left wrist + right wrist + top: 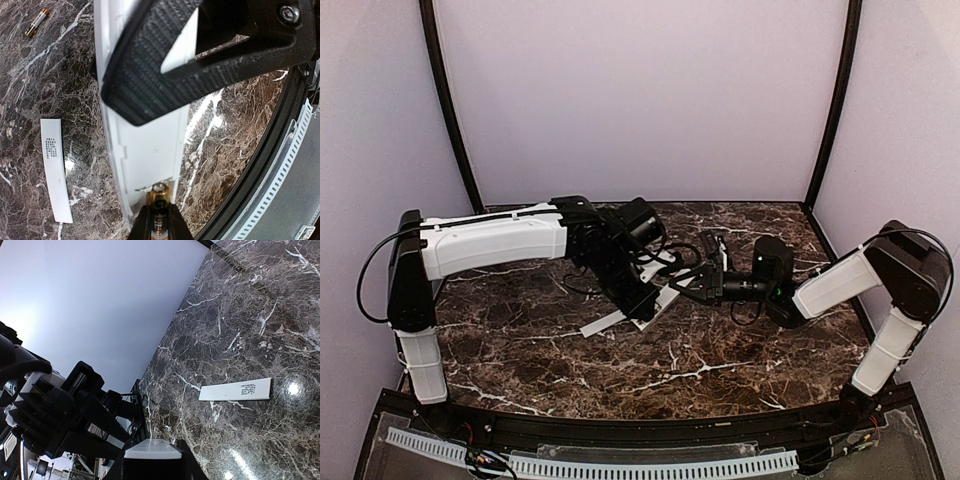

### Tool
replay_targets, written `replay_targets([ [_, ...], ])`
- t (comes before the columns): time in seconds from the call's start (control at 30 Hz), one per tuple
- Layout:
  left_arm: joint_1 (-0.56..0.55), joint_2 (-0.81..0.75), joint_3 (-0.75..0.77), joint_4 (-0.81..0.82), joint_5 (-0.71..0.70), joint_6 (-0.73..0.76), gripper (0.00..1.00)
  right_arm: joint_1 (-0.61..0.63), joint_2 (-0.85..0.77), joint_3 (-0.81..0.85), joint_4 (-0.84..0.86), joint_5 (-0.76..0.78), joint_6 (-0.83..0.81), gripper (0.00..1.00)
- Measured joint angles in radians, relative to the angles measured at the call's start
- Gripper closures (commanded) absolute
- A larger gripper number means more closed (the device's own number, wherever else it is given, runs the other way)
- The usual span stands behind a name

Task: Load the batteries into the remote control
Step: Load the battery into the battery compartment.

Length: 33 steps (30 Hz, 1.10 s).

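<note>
Where both arms meet in the top view, your left gripper (632,292) and right gripper (694,285) face each other. Left wrist: the right clamps the slim white plastic remote control (150,150), its long axis running to the left's narrow jaws, which pinch a gold-and-black cylindrical battery (160,226) at the bay's end. Right wrist: print on the flat white strip (235,390) is unreadable.

Robot lab booth, plain walls (640,100), marble tbl (720,380)

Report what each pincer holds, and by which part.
Right pincer clamps the remote control across its white body; left pincer grips a battery by its sides.
</note>
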Motion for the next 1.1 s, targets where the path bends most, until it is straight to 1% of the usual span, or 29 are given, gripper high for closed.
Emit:
replay_targets([
  [0.77,-0.002,0.051,0.051,-0.04,-0.01,-0.003,0.89,0.0,0.017,-0.031,0.037,0.031,0.047,1.0],
  [1.1,-0.003,0.067,0.071,-0.059,-0.02,-0.004,0.86,0.0,0.032,-0.044,0.074,0.037,0.073,1.0],
])
